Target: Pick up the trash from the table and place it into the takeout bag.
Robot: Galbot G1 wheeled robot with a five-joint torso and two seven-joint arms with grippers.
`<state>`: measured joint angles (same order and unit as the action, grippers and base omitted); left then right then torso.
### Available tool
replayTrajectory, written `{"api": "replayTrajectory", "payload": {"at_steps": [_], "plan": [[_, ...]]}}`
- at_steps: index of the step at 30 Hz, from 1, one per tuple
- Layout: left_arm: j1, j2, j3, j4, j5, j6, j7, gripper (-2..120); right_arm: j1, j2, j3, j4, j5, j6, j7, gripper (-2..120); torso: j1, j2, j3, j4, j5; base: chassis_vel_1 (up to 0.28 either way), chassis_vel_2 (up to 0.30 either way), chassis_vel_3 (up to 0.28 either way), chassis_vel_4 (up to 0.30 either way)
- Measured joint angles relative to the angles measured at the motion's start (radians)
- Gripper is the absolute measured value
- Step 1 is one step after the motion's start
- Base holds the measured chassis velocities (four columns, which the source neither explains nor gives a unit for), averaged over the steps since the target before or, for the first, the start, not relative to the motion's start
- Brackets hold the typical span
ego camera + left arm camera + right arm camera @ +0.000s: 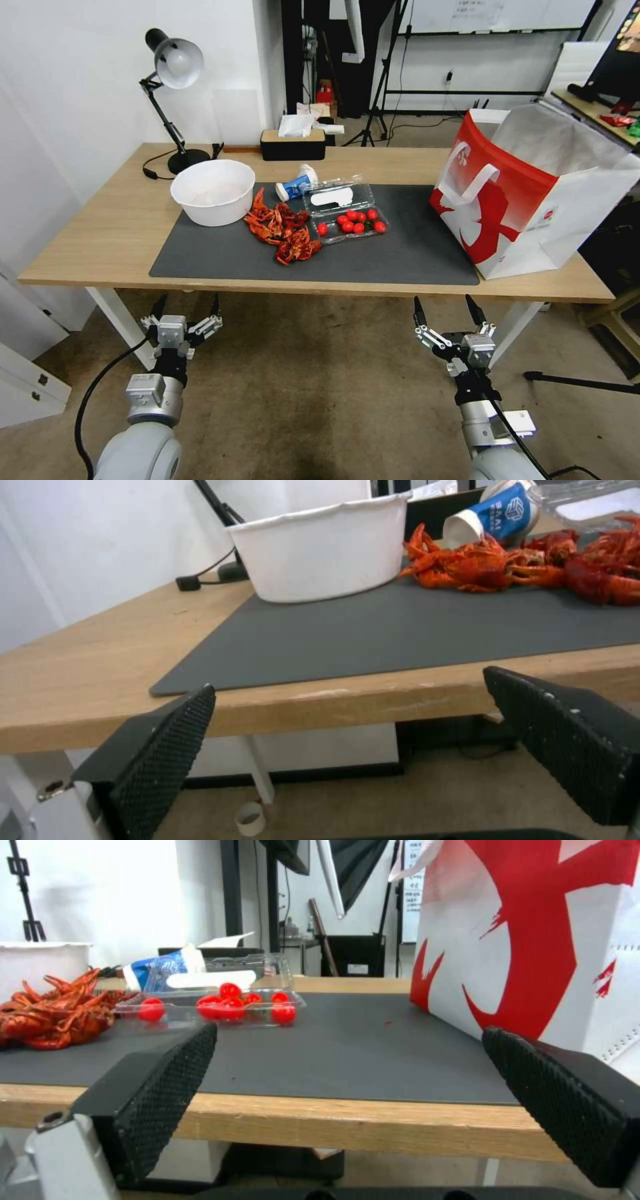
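Hovering in front of the table edge, left gripper and right gripper are holding their jaws spread, empty.

The table is long, light wood with white legs. A dark grey mat lies across its top. On the mat sit a white bowl, red crayfish shells, a clear box of red tomatoes, a tipped blue-white cup and a big red-and-white bag. A black lamp and tissue box stand on bare wood.
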<state>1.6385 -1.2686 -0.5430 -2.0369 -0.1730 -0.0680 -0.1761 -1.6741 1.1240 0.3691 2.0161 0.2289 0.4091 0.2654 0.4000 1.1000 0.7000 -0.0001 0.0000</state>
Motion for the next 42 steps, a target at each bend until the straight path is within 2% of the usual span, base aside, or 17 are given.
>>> {"api": "replayTrajectory", "payload": {"at_steps": [10, 17, 21, 23, 24, 26, 27, 29, 30, 33, 34, 35, 36, 38, 40, 41, 42], "plan": [[0.001, 0.005, -0.006, 0.008, -0.001, -0.005, 0.001, 100, -0.003, 0.000, 0.000, -0.003, 0.002, 0.003, 0.001, 100, 0.000, 0.000, 0.000, 0.0000, -0.0001, 0.000, 0.000, 0.000, 0.000], [-0.015, 0.043, -0.013, 0.008, -0.024, -0.008, 0.004, 100, -0.002, 0.000, -0.002, -0.003, 0.002, 0.003, 0.001, 100, 0.000, 0.000, 0.000, 0.0004, -0.0002, 0.000, 0.000, 0.000, 0.000], [-0.082, 0.097, -0.004, -0.002, -0.063, 0.016, 0.023, 100, -0.001, 0.000, -0.004, -0.003, 0.001, 0.003, 0.000, 100, 0.000, 0.000, 0.000, 0.0002, -0.0003, 0.000, 0.000, 0.000, 0.000], [-0.211, 0.171, 0.024, -0.012, -0.124, 0.071, 0.036, 100, 0.000, 0.000, -0.005, 0.000, 0.000, 0.003, 0.000, 100, 0.000, 0.000, 0.000, 0.0003, -0.0002, 0.000, 0.000, 0.000, 0.000], [-0.211, 0.171, 0.024, -0.012, -0.124, 0.071, 0.036, 100, 0.000, 0.000, -0.005, 0.000, 0.000, 0.003, 0.000, 100, 0.000, 0.000, 0.000, 0.0003, -0.0002, 0.000, 0.000, 0.000, 0.000], [-0.363, 0.247, 0.068, -0.004, -0.196, 0.129, 0.036, 100, 0.002, -0.001, -0.009, 0.002, -0.002, 0.002, 0.000, 100, 0.000, 0.000, 0.000, -0.0006, 0.0000, 0.000, 0.000, 0.000, 0.000], [-0.363, 0.247, 0.068, -0.004, -0.196, 0.129, 0.036, 100, 0.002, -0.001, -0.009, 0.002, -0.002, 0.002, 0.000, 100, 0.000, 0.000, 0.000, -0.0006, 0.0000, 0.000, 0.000, 0.000, 0.000], [-0.495, 0.334, 0.144, 0.040, -0.271, 0.160, 0.038, 100, -0.001, 0.000, -0.011, 0.007, -0.006, -0.001, 0.000, 100, 0.000, 0.000, 0.000, 0.0005, -0.0006, 0.000, 0.000, 0.000, 0.000], [-0.495, 0.334, 0.144, 0.040, -0.271, 0.160, 0.038, 100, -0.001, 0.000, -0.011, 0.007, -0.006, -0.001, 0.000, 100, 0.000, 0.000, 0.000, 0.0005, -0.0006, 0.000, 0.000, 0.000, 0.000], [-0.784, 0.475, 0.334, 0.145, -0.414, 0.189, 0.043, 100, -0.006, 0.003, -0.010, 0.012, -0.010, -0.006, -0.001, 100, 0.000, 0.000, 0.000, -0.0002, -0.0003, 0.000, 0.000, 0.000, 0.000], [-0.784, 0.475, 0.334, 0.145, -0.414, 0.189, 0.043, 100, -0.006, 0.003, -0.010, 0.012, -0.010, -0.006, -0.001, 100, 0.000, 0.000, 0.000, -0.0002, -0.0003, 0.000, 0.000, 0.000, 0.000], [-0.862, 0.496, 0.393, 0.175, -0.447, 0.199, 0.046, 100, -0.007, 0.004, -0.009, 0.014, -0.012, -0.007, -0.001, 100, 0.000, 0.000, 0.000, 0.0000, 0.0004, 0.000, 0.000, 0.000, 0.000], [-0.985, 0.515, 0.499, 0.225, -0.496, 0.215, 0.054, 100, -0.009, 0.008, -0.008, 0.016, -0.016, -0.010, -0.001, 100, 0.000, 0.000, 0.000, 0.0002, 0.0005, 0.000, 0.000, 0.000, 0.000], [-1.030, 0.518, 0.541, 0.246, -0.511, 0.219, 0.057, 100, -0.009, 0.009, -0.008, 0.017, -0.018, -0.011, -0.001, 100, 0.000, 0.000, 0.000, 0.0003, 0.0002, 0.000, 0.000, 0.000, 0.000], [-1.251, 0.503, 0.724, 0.369, -0.562, 0.244, 0.082, 100, -0.012, 0.017, -0.008, 0.021, -0.028, -0.018, -0.001, 100, 0.000, 0.000, 0.000, -0.0004, 0.0006, 0.000, 0.000, 0.000, 0.000], [-1.251, 0.503, 0.724, 0.369, -0.562, 0.244, 0.082, 100, -0.012, 0.017, -0.008, 0.021, -0.028, -0.018, -0.001, 100, 0.000, 0.000, 0.000, -0.0004, 0.0006, 0.000, 0.000, 0.000, 0.000], [-1.336, 0.480, 0.800, 0.430, -0.576, 0.257, 0.102, 100, -0.012, 0.022, -0.008, 0.025, -0.032, -0.021, -0.001, 100, 0.000, 0.000, 0.000, 0.0000, 0.0007, 0.000, 0.000, 0.000, 0.000]]}}
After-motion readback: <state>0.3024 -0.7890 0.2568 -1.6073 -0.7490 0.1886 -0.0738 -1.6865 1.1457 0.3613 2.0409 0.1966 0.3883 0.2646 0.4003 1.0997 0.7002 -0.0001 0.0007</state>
